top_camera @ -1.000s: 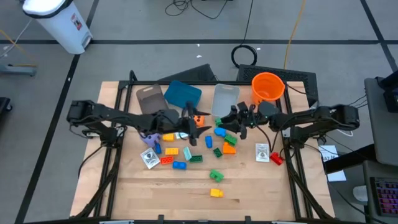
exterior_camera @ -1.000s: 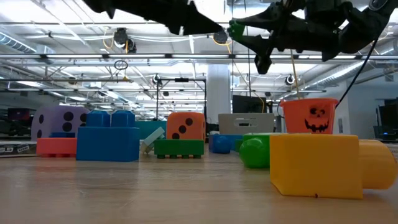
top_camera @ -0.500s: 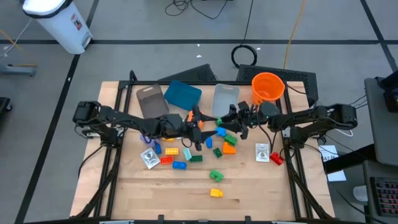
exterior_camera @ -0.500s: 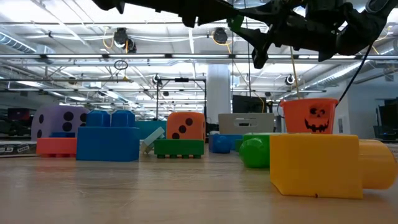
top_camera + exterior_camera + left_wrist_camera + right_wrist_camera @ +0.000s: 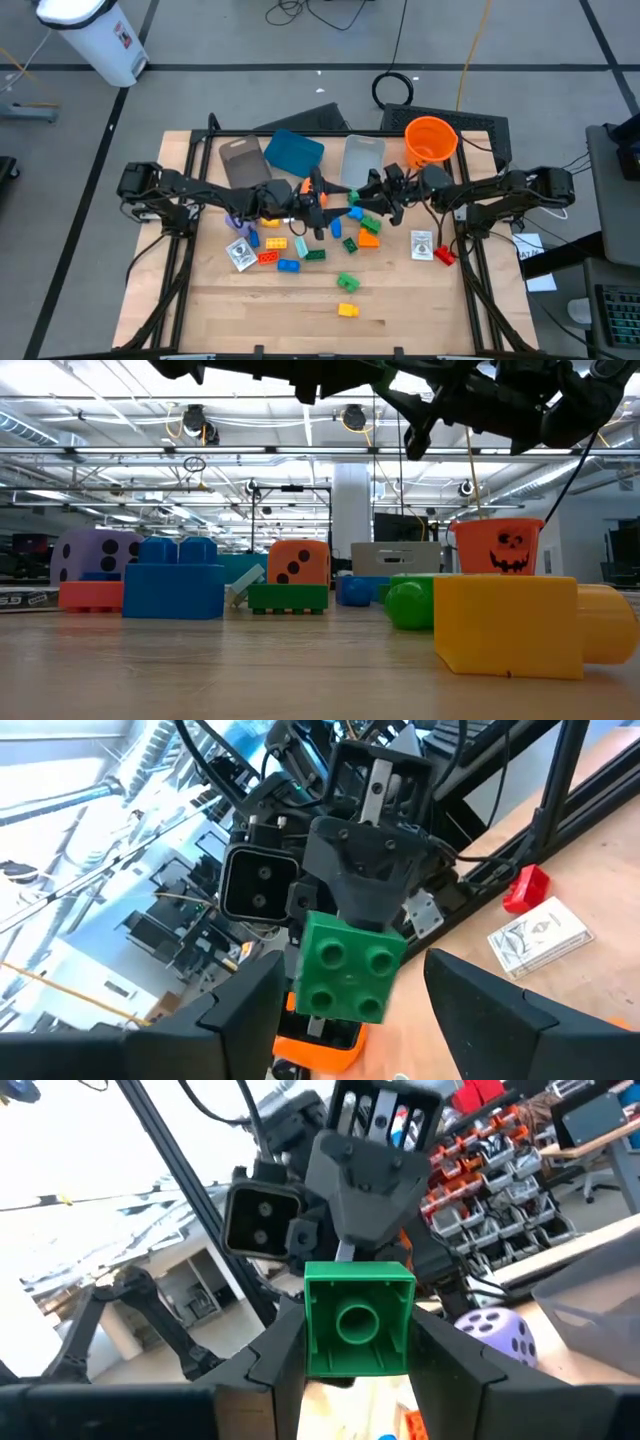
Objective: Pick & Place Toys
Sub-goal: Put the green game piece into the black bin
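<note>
My right gripper (image 5: 358, 1330) is shut on a green brick (image 5: 358, 1320) and holds it in the air over the middle of the table. My left gripper (image 5: 357, 967) faces it, open. Its two fingers (image 5: 245, 1015) stand on either side of the brick (image 5: 345, 965), whose studs face the left wrist camera. Whether those fingers touch the brick I cannot tell. In the high view the two grippers meet tip to tip, the left (image 5: 325, 195) and the right (image 5: 365, 190). Several bricks (image 5: 288, 265), two cards (image 5: 421, 244) and a purple die (image 5: 237, 222) lie on the table. My right gripper pinches the green brick by two opposite side walls (image 5: 312, 1330) between its two fingers. The fingers come about level from the table's right. The brick is lifted clear of the table, its hollow underside toward the right wrist and its studs toward the left gripper.
At the far edge stand an orange bucket (image 5: 431, 138), a teal box (image 5: 295, 150) and two grey trays (image 5: 240, 158) (image 5: 362, 158). A yellow brick (image 5: 345, 310) and a green one (image 5: 347, 283) lie nearer the front. Bare wood lies along the near edge (image 5: 250, 320).
My left gripper has gone toward the table's right, up to the green brick in my right gripper, rolling a little, and then kept still. My right gripper has stayed in place and tipped its fingers slightly upward with the brick.
</note>
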